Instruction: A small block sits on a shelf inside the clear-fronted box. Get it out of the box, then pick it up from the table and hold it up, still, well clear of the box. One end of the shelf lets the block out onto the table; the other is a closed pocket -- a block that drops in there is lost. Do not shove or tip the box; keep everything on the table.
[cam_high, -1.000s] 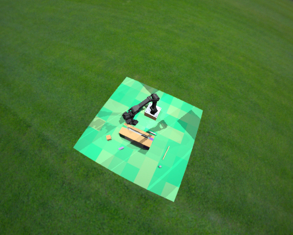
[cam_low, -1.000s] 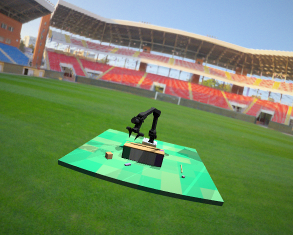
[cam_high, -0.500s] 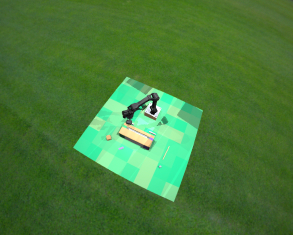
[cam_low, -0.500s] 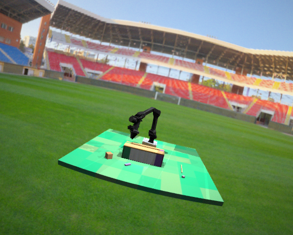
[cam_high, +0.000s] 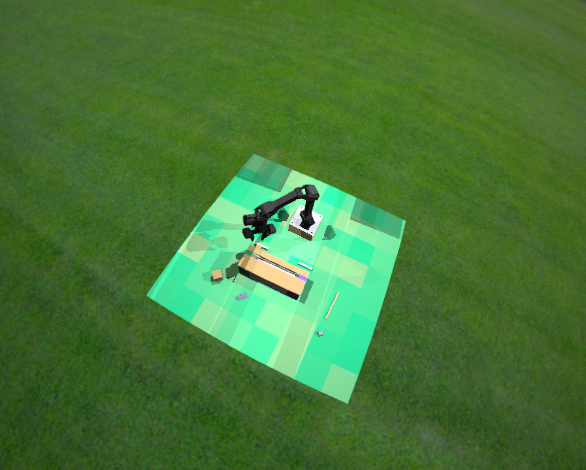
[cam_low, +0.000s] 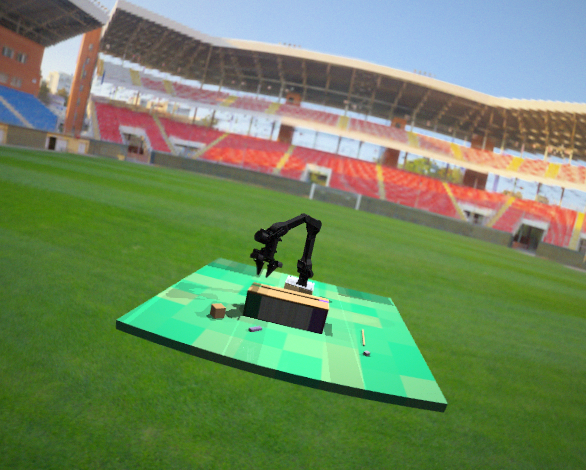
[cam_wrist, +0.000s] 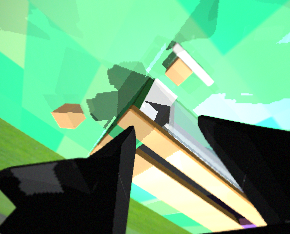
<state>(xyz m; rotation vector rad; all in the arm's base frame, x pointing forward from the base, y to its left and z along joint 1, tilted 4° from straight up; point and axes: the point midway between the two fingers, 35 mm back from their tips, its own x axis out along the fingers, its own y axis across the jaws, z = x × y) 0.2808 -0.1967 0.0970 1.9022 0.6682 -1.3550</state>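
Note:
The wooden box (cam_high: 272, 274) (cam_low: 287, 311) (cam_wrist: 165, 184) stands upright, with a long slot in its top. Its clear side shows in the wrist view. One end shows green, the other purple. A small tan block (cam_wrist: 178, 71) appears to lie on the table outside the box, beyond the green end's corner, against a white bar (cam_wrist: 193, 64) (cam_high: 263, 247). I cannot tell surely whether it is the shelf block; no block shows clearly inside. My gripper (cam_high: 258, 238) (cam_low: 264, 275) (cam_wrist: 165, 125) is open and empty, pointing down above and behind the box's green end.
A brown cube (cam_high: 217, 275) (cam_low: 218, 311) (cam_wrist: 68, 116) stands off the green end. A purple piece (cam_high: 242, 296) (cam_low: 255, 329) lies before the box. A second white bar (cam_high: 305, 266) lies behind it. A thin stick (cam_high: 332, 306) (cam_low: 363, 337) and grey piece (cam_high: 320, 333) (cam_low: 366, 353) lie beyond the purple end.

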